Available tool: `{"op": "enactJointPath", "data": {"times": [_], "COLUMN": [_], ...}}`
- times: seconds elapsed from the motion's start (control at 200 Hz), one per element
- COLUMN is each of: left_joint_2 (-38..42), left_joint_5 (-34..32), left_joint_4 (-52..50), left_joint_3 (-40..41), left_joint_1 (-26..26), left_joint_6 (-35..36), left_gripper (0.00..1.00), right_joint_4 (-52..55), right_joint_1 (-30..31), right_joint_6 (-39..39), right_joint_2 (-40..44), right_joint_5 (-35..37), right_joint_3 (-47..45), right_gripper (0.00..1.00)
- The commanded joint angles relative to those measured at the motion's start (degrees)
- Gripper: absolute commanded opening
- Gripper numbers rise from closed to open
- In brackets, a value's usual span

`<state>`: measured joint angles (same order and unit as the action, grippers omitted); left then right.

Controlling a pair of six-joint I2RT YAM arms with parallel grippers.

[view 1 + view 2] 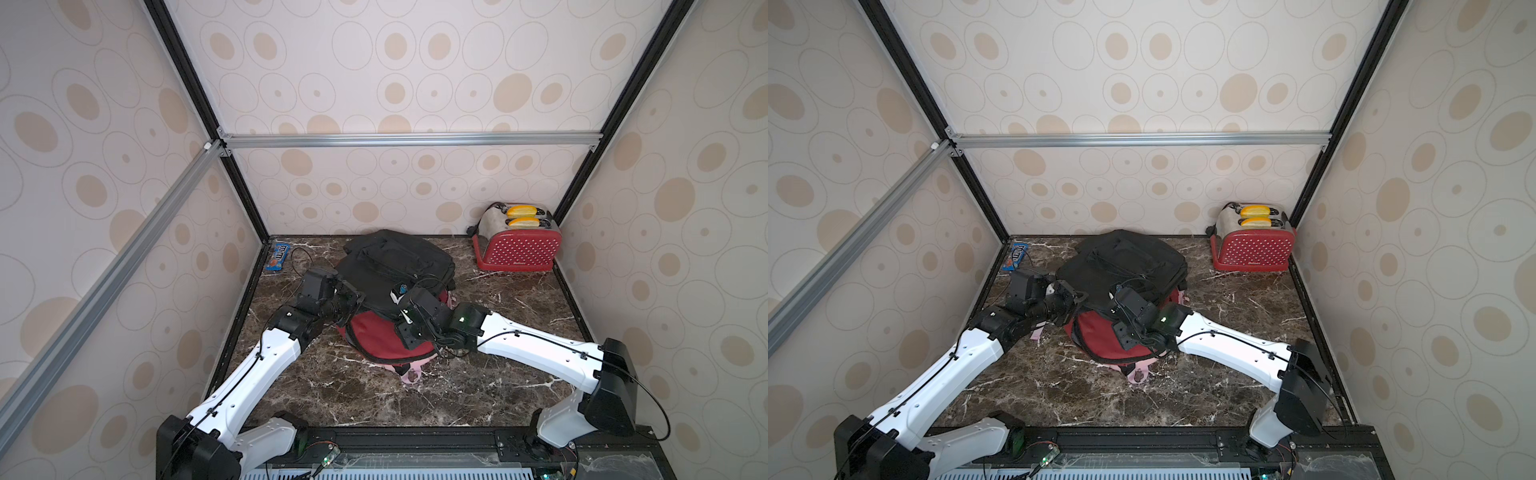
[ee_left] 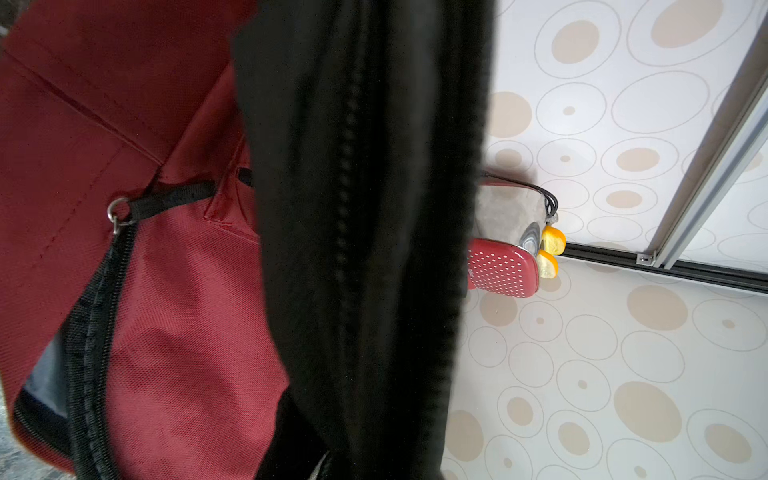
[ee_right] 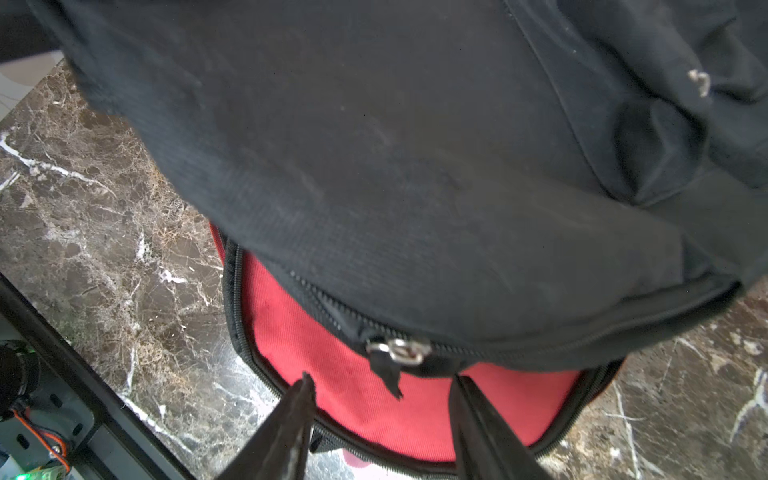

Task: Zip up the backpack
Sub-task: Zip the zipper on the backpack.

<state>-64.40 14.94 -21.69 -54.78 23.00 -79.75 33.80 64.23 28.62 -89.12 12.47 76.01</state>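
Marble table: backpack, toaster, candy pkt.

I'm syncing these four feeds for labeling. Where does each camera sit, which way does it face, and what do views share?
Top views: one stereo head high over the robot's base, looking down and forward at the backpack, toaster and marble table; left arm and right arm show.
Left wrist: on the left arm, close against the backpack, facing the toaster; no fingers visible.
Right wrist: on the right arm, looking down at the zipper pull; two fingers show, apart.
Shared: toaster in the top and left wrist views; backpack everywhere.
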Motion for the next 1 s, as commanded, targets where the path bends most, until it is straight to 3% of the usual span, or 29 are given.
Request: {"op": "enactJointPath", "data": {"times": [0.0,0.125,0.265,0.351,0.676,0.996], "left_joint_2": [0.48,0.81,0.95,0.96,0.9,0.89], "left_joint_5": [0.0,0.16,0.18,0.23,0.43,0.6], "left_joint_4": [3.68,3.43,3.39,3.16,3.63,4.9], "left_joint_3": [-3.14,-3.05,-3.14,-3.22,-2.61,-1.55], "left_joint_1": [0.62,0.61,0.59,0.63,0.57,0.57], "left_joint_6": [-1.55,-1.58,-1.43,-1.26,-1.16,-1.28], "left_gripper": [0.0,0.0,0.0,0.0,0.0,0.0], "right_joint_4": [-1.23,-1.59,-0.76,-0.4,2.17,13.39], "right_joint_1": [0.37,0.24,0.19,-0.17,-7.11,-9.14], "right_joint_6": [-1.7,-2.92,-2.91,-1.85,-0.05,-0.84], "right_joint_2": [-1.55,-2.72,-2.74,-1.11,5.0,2.95], "right_joint_5": [2.57,4.12,5.1,4.28,-21.92,-39.9], "right_joint_3": [1.99,2.88,3.1,2.18,-0.94,5.44], "right_gripper": [0.54,0.42,0.12,0.0,0.0,0.01]}}
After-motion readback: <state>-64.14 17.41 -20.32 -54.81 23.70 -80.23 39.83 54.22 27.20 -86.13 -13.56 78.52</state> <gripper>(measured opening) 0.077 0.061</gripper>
